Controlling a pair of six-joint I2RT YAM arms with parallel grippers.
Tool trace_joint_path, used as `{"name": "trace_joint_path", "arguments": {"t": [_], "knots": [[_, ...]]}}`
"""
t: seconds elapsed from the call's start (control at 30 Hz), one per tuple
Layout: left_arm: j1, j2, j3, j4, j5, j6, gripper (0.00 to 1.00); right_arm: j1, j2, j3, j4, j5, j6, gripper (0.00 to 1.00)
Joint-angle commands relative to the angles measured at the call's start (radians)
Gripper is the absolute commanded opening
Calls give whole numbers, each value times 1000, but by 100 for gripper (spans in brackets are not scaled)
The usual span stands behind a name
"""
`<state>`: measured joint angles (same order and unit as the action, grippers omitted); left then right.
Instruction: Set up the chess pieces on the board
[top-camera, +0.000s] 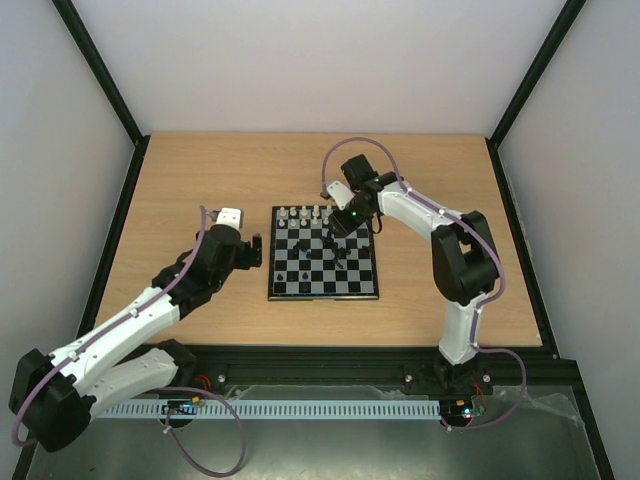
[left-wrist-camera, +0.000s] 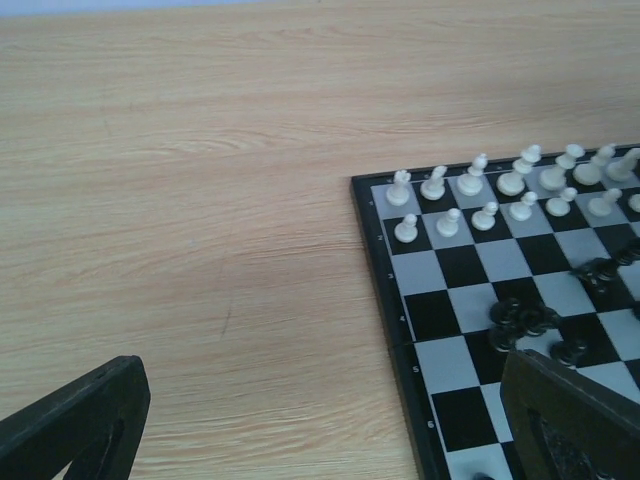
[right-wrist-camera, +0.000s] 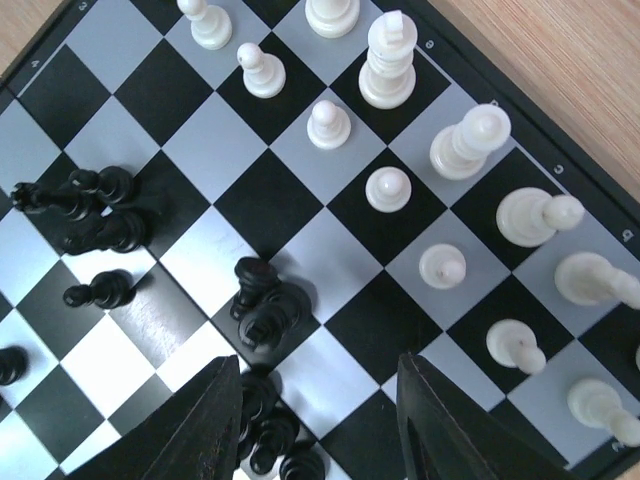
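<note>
- Left gripper (left-wrist-camera: 322, 365): it hangs low over the bare table (top-camera: 180, 200), just off the left edge of the board (top-camera: 355, 285). Its fingers are spread wide with nothing between them. The forearm reaches in from the near left, with the wrist facing across the board.
- Board: it lies flat in the middle of the table, square to the table edges.
- Black pieces (right-wrist-camera: 262, 300): most are heaped around the middle squares. Several have tipped over and lie against one another. A few stand apart on the near-left squares.
- Handling, as a judgement: expect these pieces to be very light, hard and smooth, so they will likely skid or topple at a nudge.
    - Take one from the fringe of the heap, not from its core.
    - Straddle its waist from above, and close gently so the neighbours are not flicked away.
    - A piece lying down will need grasping across its stem.
- Right gripper (right-wrist-camera: 318, 365): it comes in from the right and points down over the heap, with the elbow raised. Its fingers stand apart with a moderate gap, clamped on nothing that shows. Some black pieces lie beside one finger. You cannot tell whether they touch it.
- White pieces (left-wrist-camera: 470, 185): they stand upright along the two far rows, one per square. Keep the wrist clear of them.
</note>
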<state>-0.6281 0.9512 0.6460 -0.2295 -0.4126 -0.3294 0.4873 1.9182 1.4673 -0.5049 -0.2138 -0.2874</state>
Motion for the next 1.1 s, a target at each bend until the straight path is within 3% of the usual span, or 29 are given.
{"name": "trace_joint_path", "arguments": {"t": [0.0, 0.43, 0.9, 1.07], "knots": [[2, -44, 19, 0, 44, 62, 99, 13, 37, 59, -82, 3, 29, 43], [1, -45, 9, -5, 77, 85, 99, 40, 102, 88, -85, -20, 55, 43], [2, -36, 11, -11, 89, 92, 99, 40, 113, 101, -100, 9, 71, 14], [1, -34, 11, -13, 93, 92, 98, 38, 59, 89, -98, 15, 73, 10]]}}
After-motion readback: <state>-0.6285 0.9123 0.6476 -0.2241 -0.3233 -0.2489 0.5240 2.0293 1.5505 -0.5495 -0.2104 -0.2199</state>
